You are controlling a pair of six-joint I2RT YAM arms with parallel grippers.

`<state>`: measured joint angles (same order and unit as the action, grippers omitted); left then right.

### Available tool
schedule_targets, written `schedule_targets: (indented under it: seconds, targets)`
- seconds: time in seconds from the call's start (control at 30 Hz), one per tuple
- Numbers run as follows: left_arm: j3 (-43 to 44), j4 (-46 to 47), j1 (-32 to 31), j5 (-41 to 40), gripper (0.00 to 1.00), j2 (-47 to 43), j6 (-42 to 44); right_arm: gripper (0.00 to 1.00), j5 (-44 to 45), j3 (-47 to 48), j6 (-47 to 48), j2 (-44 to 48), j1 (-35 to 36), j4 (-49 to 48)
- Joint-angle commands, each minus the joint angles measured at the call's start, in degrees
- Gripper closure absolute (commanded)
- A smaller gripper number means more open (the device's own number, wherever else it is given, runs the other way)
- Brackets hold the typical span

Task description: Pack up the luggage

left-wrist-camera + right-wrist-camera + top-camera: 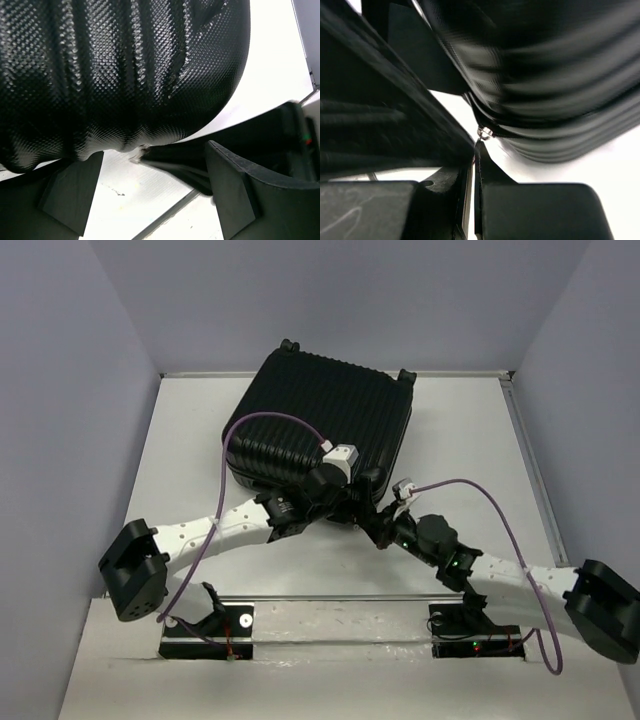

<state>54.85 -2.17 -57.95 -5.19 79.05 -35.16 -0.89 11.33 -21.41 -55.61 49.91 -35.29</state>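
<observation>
on the white bench (470, 440), toward the far side, my black luggage (320, 420) lies flat with its ribbed shell up and closed. its two little wheels (290, 344) point at the back wall. it sits a bit turned, so one corner points toward my arms.

my left gripper (345, 495) is at the near edge of the luggage. its jaws stand wide apart. from the left wrist view i see one finger (72, 192) on each side, with the bumpy black shell right above them and bare bench between them. it holds nothing.

my right gripper (385, 530) is just beside the left one, at the same near corner. its fingers (490, 165) are pressed together. their tips meet right at a small shiny metal ring (484, 132) on the edge of the luggage. i cannot tell if the ring is pinched or only touched.

a purple cable (270, 420) loops over the shell from the left arm.
</observation>
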Motion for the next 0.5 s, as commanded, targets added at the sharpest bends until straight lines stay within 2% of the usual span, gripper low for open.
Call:
schedule_targets:
  seconds: [0.0, 0.03, 0.07, 0.17, 0.23, 0.33, 0.37, 0.47]
  targets:
    - [7.3, 17.4, 2.1, 0.3, 0.08, 1.1, 4.0, 0.93, 0.9, 2.4, -8.6, -11.3, 11.5, -9.8]
    - [7.1, 17.1, 2.1, 0.5, 0.08, 0.5, 4.0, 0.93, 4.7, 2.7, -11.8, -14.0, 11.5, -13.4]
    - [6.4, 16.4, 2.1, 0.7, 0.08, -0.2, 3.3, 0.93, 10.8, 2.7, -13.6, -16.6, 11.5, -21.1]
    - [4.2, 13.3, 2.7, 1.9, 0.06, -5.1, 2.6, 0.93, 19.0, 2.0, -16.8, -24.7, 11.5, -33.8]
    - [3.5, 9.7, 2.9, 1.4, 0.03, -10.6, 3.3, 0.93, 21.1, 2.6, -17.3, -26.4, 11.5, -34.1]
    - [4.2, -2.8, 7.7, -0.4, 0.01, -18.6, 4.8, 0.93, 25.0, 1.7, -18.6, -25.3, 11.5, -31.4]
    - [4.8, -4.4, 13.1, -0.2, 0.01, -22.3, 5.1, 0.93, 25.8, 1.2, -18.8, -24.8, 11.5, -31.2]
    - [7.6, -11.1, 22.7, -1.7, 0.01, -24.7, 7.8, 0.93, 27.2, 1.2, -18.0, -22.4, 11.5, -26.0]
